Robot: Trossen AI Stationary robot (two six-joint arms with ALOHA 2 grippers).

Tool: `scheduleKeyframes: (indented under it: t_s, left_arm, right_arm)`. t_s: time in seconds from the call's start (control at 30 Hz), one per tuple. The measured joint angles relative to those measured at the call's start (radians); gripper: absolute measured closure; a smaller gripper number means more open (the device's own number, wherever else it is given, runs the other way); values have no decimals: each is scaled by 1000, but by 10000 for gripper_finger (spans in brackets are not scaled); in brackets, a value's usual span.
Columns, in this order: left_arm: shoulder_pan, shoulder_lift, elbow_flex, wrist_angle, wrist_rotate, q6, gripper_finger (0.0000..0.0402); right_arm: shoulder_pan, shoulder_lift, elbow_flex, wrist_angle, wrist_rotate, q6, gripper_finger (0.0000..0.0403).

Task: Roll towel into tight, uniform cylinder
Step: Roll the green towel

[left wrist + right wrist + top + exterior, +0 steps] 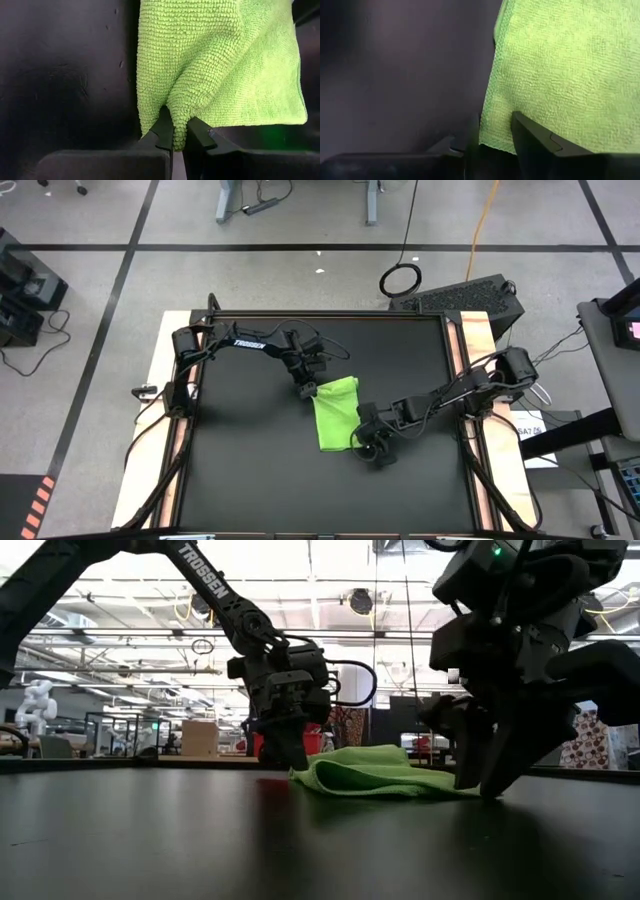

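Observation:
The lime-green towel point(336, 412) lies folded on the black tabletop point(250, 470), a little right of its middle; the low view shows it as a low, layered heap point(375, 772). My left gripper point(307, 391) is at the towel's far left corner, shut on its edge point(177, 142). My right gripper point(366, 442) has come down at the towel's near right end. Its fingers stand apart there, with the towel's edge point(495, 140) between them, one finger point(532, 142) over the cloth and the other beside it on the table. My left gripper pinches the towel's edge point(178, 131) close to a corner, between its two fingers, slanting down from the table's far left. The cloth puckers into a ridge at the fingertips. The rest of the towel lies slack on the table. Of my right gripper, one finger touches the cloth.
Bare black tabletop surrounds the towel on the near and left sides. Wooden strips point(480, 340) run along the table's left and right edges. A black box point(470, 295) stands beyond the far right corner.

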Motion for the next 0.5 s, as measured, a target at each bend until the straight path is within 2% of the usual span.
scheduleKeyframes:
  t_s: [0.23, 0.37, 0.5]
  left_arm:
    - [0, 0, 0, -2, 5, 0, 382]
    - [0, 0, 0, -2, 5, 0, 382]
    - [0, 0, 0, -1, 9, 0, 382]
  right_arm:
    - [2, 29, -1, 21, 40, 31, 299]
    - [-1, -24, -6, 40, 29, 29, 315]
    - [-2, -122, -6, 27, 37, 15, 287]
